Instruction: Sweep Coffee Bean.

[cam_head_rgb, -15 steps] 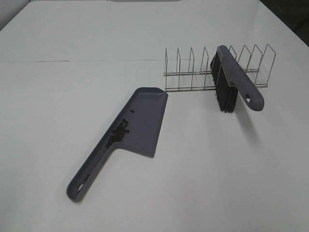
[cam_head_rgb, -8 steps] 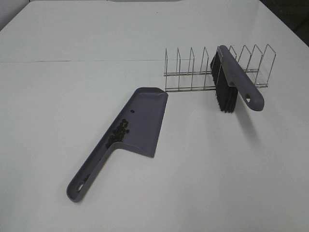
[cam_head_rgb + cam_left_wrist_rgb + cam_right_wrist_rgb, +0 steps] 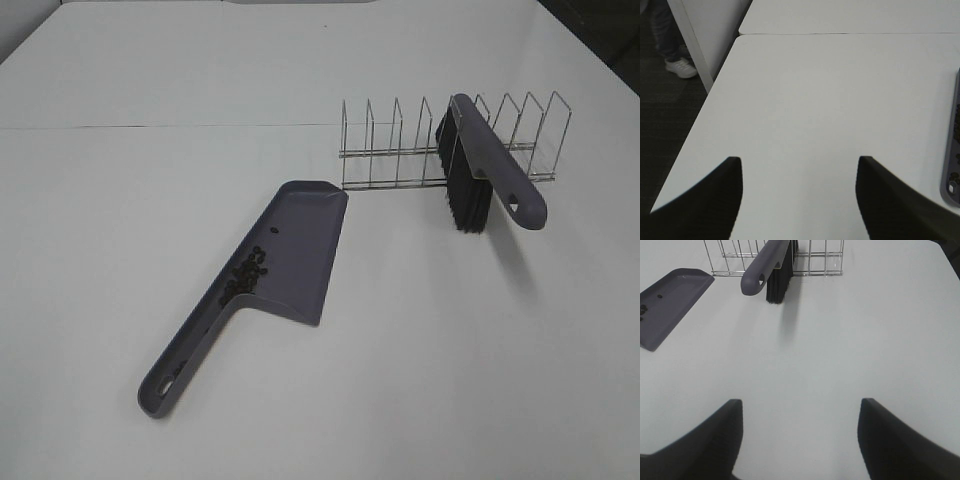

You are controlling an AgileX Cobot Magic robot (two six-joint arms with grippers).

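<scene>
White table (image 3: 110, 200), high view, read left to right.

Left gripper (image 3: 799, 200): seen only in its own wrist view. Jaws stand apart with bare table between the dark fingers (image 3: 715, 200); nothing held. It hovers over the table's left edge, with the floor and a person's shoe (image 3: 681, 67) visible beyond it. The dustpan handle's end shows at the side of that view, well apart from the fingers.

Dustpan (image 3: 305, 245): grey-purple, lying flat left of centre, handle pointing toward the near-left corner, open lip toward the wire rack.

Coffee bean (image 3: 245, 275): small dark heap inside the pan, gathered against its raised rim where the tray narrows into the handle (one stray bean sits alone further up the tray). No beans discernible on the table itself.

Wire rack (image 3: 395, 150): upright dividers, just behind the pan's far corner.

Brush (image 3: 495, 170): propped in a rack slot, tilted, black bristles down and touching the table, handle sloping toward the near-right.

Right gripper (image 3: 799, 440): also released, jaws apart over bare table, well short of the brush and pan, gripping nothing.
</scene>
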